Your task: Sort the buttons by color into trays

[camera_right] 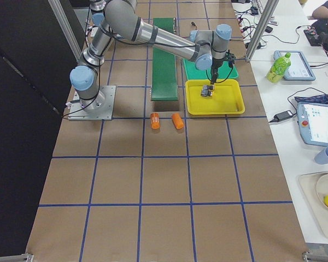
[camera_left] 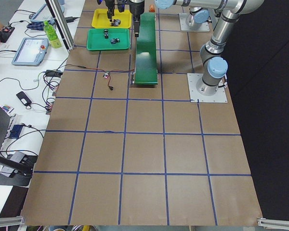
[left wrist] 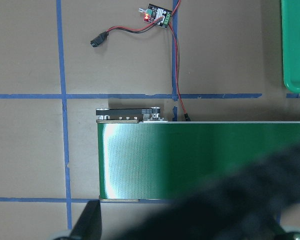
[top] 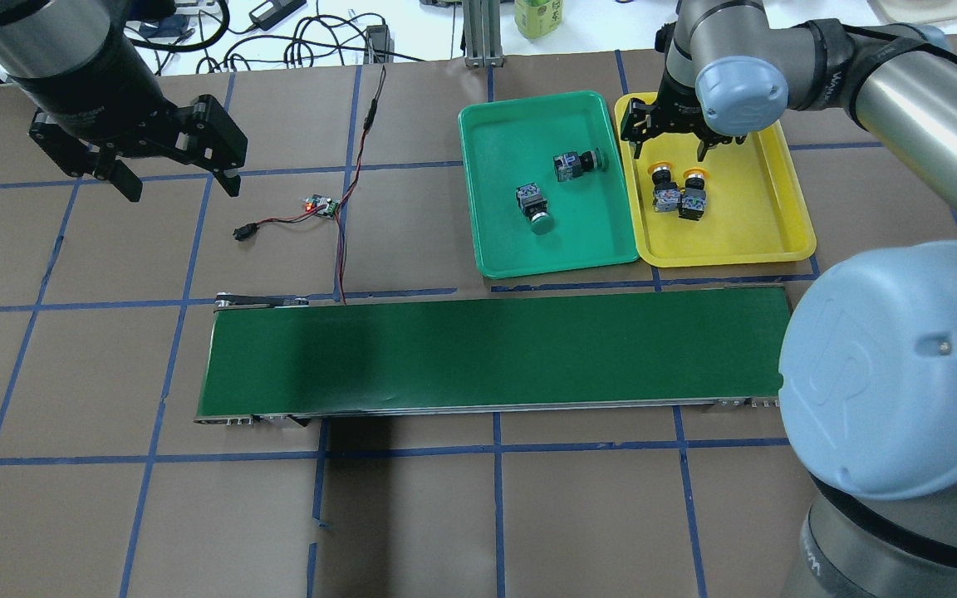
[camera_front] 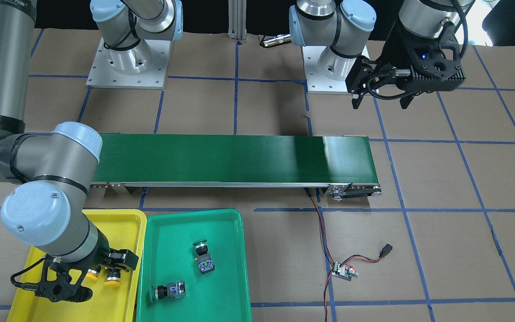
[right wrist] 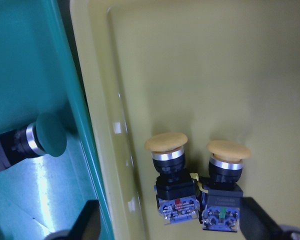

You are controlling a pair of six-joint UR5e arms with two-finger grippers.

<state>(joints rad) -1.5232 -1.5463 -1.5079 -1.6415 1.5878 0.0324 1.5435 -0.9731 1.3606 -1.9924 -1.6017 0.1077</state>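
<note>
Two yellow buttons [top: 664, 189] [top: 693, 195] lie side by side in the yellow tray [top: 761, 208]. They also show in the right wrist view [right wrist: 172, 175] [right wrist: 225, 185]. Two green buttons [top: 532, 203] [top: 576, 164] lie on their sides in the green tray [top: 512, 133]. My right gripper [top: 668, 149] hangs open and empty just above the yellow buttons, one finger to each side. My left gripper [top: 179, 183] is open and empty, high over the bare table far from the trays.
The long dark-green conveyor belt [top: 495, 353] runs across the table in front of the trays. A small controller board [top: 321, 205] with red and black wires lies near my left gripper. Two orange cylinders [camera_right: 156, 120] lie beyond the belt's end.
</note>
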